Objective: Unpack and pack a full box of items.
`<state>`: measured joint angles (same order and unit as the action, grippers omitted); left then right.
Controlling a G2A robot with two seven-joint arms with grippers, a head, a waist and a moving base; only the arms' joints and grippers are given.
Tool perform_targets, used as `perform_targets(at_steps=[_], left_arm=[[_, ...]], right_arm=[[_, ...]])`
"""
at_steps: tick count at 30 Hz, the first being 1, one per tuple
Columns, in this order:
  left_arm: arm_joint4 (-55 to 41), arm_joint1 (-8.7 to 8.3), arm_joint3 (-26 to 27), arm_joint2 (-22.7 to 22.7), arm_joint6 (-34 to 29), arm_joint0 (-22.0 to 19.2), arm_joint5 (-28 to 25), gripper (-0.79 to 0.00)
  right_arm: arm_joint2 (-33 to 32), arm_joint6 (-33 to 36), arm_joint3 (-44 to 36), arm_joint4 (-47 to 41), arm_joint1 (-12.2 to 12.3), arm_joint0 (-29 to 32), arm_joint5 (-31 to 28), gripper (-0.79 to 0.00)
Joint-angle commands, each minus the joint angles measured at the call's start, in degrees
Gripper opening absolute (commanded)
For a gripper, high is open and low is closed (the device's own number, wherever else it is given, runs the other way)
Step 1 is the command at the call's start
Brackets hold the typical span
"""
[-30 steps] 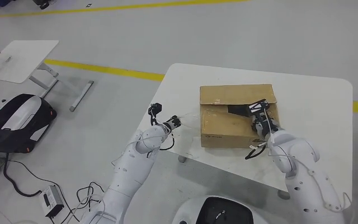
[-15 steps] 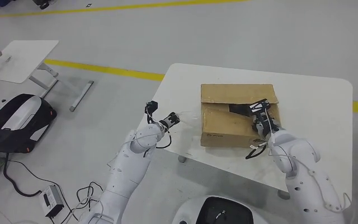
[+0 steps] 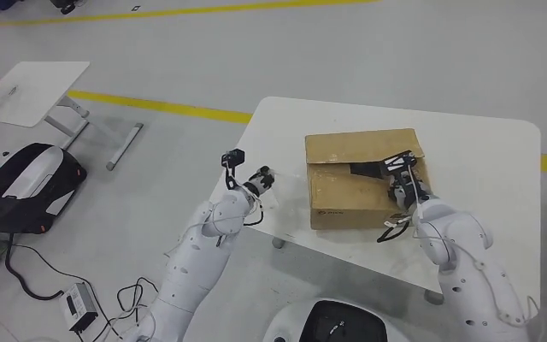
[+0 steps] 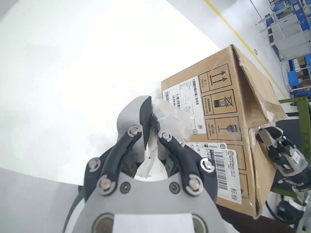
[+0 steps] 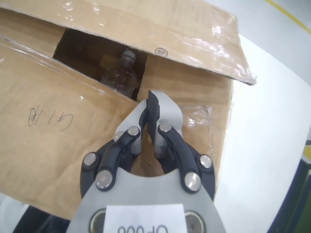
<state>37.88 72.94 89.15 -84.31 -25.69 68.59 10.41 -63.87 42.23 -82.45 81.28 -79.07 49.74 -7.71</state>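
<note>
A brown cardboard box stands on the white table, its top flaps partly apart over a dark gap. Inside the gap a clear plastic bottle with a grey cap stands upright. My right gripper is shut, its tips resting at the edge of the near flap beside the gap. My left gripper hovers over the table's left edge, a short way from the labelled side of the box. It is shut on a crumpled strip of clear tape.
Bare tabletop lies left of the box and to its right. Off the table, a small white side table and a black-and-white machine stand on the floor at far left.
My left gripper has moved up, carrying the tape strip. The right gripper has stayed at the flap; the box has shifted slightly.
</note>
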Motion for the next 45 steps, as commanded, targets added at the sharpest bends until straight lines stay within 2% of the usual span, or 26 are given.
perform_targets(at_steps=[1,2,3,5,6,7,15,21,26,27,30,31,34,36,40,45], left_arm=[[3.22,-0.1,1.46,0.74,0.88,0.74,-0.06,-0.619],[5.12,-0.17,2.27,1.17,1.39,0.96,-0.19,-0.61],[6.76,-0.23,2.92,1.67,1.62,1.2,-0.59,-0.56],[10.31,-0.35,4.1,2.34,2.81,1.54,-0.64,-0.317],[11.77,-0.37,4.62,2.69,3.49,1.79,-0.52,-0.08],[12.97,-0.38,5.19,3.01,4.03,1.98,-0.49,0.0],[18.24,-0.35,7.86,3.9,7.42,2.5,0.71,0.0],[17.14,-0.11,8.5,4.22,7.71,1.82,0.82,0.0],[14.76,0.03,9.81,4.92,6.08,1.34,-1.63,0.0],[13.48,0.04,10.13,4.8,5.09,1.3,-2.05,0.0],[6.46,0.03,10.7,3.29,-1.13,0.84,-2.83,0.0],[4.32,-0.06,10.66,2.46,-3.43,0.72,-3.16,0.0],[-1.97,-0.39,10.13,-0.28,-9.96,0.42,-3.98,0.0],[-6.49,-0.61,9.03,-1.91,-14.26,0.49,-4.6,0.0],[-15.25,-0.91,4.84,-4.16,-20.68,0.33,-5.58,0.0],[-25.56,-1.03,-0.92,-4.97,-27.1,-1.17,-7.16,0.0]], right_arm=[[0.0,-0.04,-0.26,-0.1,-0.03,0.07,0.01,-0.785],[0.04,-0.04,-0.39,-0.12,-0.04,0.12,-0.04,-0.785],[0.04,-0.14,-0.46,-0.17,-0.06,0.12,-0.08,-0.785],[0.11,-0.26,-0.54,-0.24,-0.1,0.09,-0.18,-0.785],[0.14,-0.31,-0.57,-0.18,-0.12,0.07,-0.17,-0.785],[0.18,-0.41,-0.61,-0.2,-0.13,0.07,-0.27,-0.785],[0.21,-0.78,-0.93,0.15,-0.21,0.08,-0.42,-0.785],[-0.62,-1.34,-3.32,-0.81,-0.19,0.31,-0.53,-0.785],[-2.18,-0.22,-6.68,-1.63,0.07,1.11,-1.17,-0.782],[-2.59,-0.11,-7.42,-1.68,0.14,1.33,-1.16,-0.656],[-3.83,0.2,-9.53,-1.92,0.37,1.96,-1.38,-0.551],[-4.26,0.15,-10.23,-2.17,0.42,2.12,-1.3,-0.456],[-5.49,0.02,-11.89,-3.4,0.53,2.46,-1.09,-0.382],[-6.09,0.1,-12.66,-3.75,0.61,2.44,-1.14,-0.292],[-7.03,0.0,-13.76,-4.06,0.76,2.42,-1.19,-0.265],[-8.01,-0.76,-14.06,-4.12,0.96,2.61,-1.61,-0.317]])
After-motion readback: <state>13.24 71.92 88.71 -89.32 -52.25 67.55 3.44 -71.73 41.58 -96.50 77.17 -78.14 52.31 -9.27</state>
